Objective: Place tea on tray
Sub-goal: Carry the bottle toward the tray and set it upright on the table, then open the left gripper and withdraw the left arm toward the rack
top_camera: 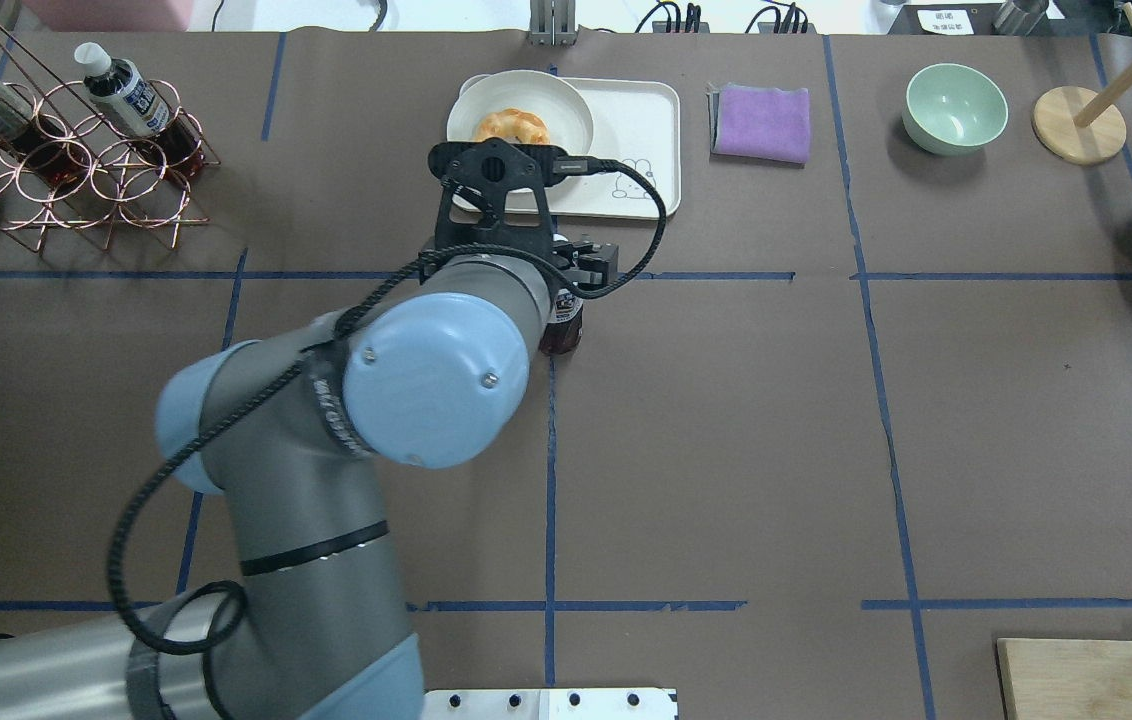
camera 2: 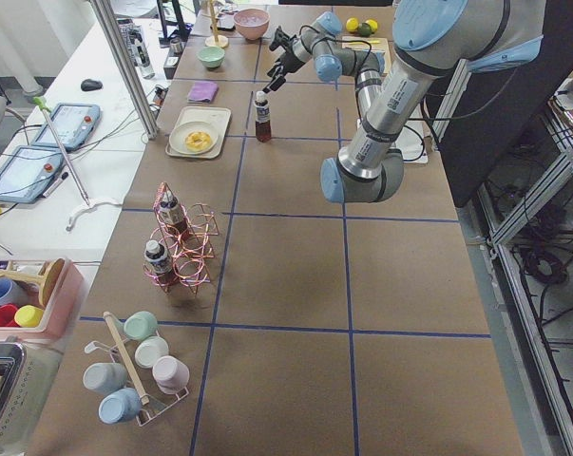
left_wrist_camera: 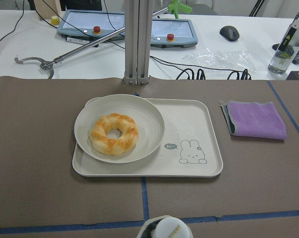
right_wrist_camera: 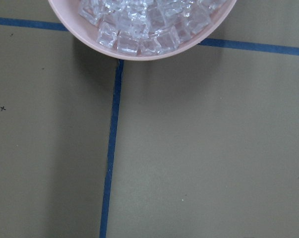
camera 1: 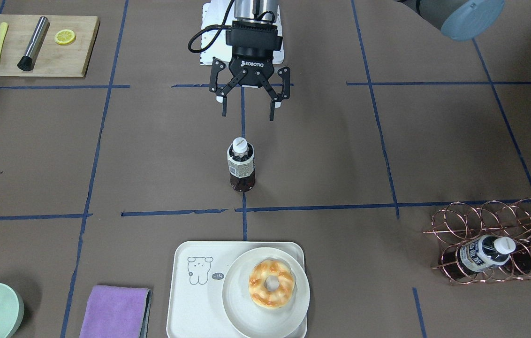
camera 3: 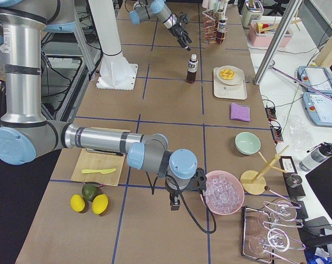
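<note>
Bright, even o/h light in all views; shadows soft & short. Diffuse shadow under pink bowl (right_wrist_camera: pixel 139 29) falls on counter (right_wrist_camera: pixel 199 158) toward 6 o'clock; ice glints. Left wrist view: tea (left_wrist_camera: pixel 165 230) at 6 o'clock cropped, slightly soft.

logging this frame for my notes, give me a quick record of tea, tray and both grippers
tea: upright on table, off the tray
tray: holds plate with doughnut; bear half bare
left gripper: jaws open, above tea, not touching
right gripper: near ice bowl; jaws open
task status: tea not yet on tray
</note>
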Action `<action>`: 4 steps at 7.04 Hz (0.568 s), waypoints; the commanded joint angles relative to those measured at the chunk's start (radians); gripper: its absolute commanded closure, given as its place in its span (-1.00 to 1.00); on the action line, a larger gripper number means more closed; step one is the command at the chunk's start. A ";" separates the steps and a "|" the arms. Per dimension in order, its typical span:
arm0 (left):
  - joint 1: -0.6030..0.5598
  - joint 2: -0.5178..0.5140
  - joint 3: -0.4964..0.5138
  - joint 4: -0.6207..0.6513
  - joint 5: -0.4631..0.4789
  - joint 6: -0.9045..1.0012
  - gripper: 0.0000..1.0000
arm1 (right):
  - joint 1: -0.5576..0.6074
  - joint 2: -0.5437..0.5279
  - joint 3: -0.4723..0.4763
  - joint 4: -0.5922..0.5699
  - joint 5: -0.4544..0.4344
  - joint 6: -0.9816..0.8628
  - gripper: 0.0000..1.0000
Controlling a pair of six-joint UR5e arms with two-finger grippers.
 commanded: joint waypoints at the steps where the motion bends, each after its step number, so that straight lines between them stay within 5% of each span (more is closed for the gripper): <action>1: -0.139 0.146 -0.178 0.123 -0.265 0.128 -1.00 | 0.000 0.000 0.000 0.000 0.000 -0.001 -1.00; 4: -0.357 0.324 -0.188 0.273 -0.646 0.318 -1.00 | 0.000 0.001 0.000 0.000 0.000 -0.001 -1.00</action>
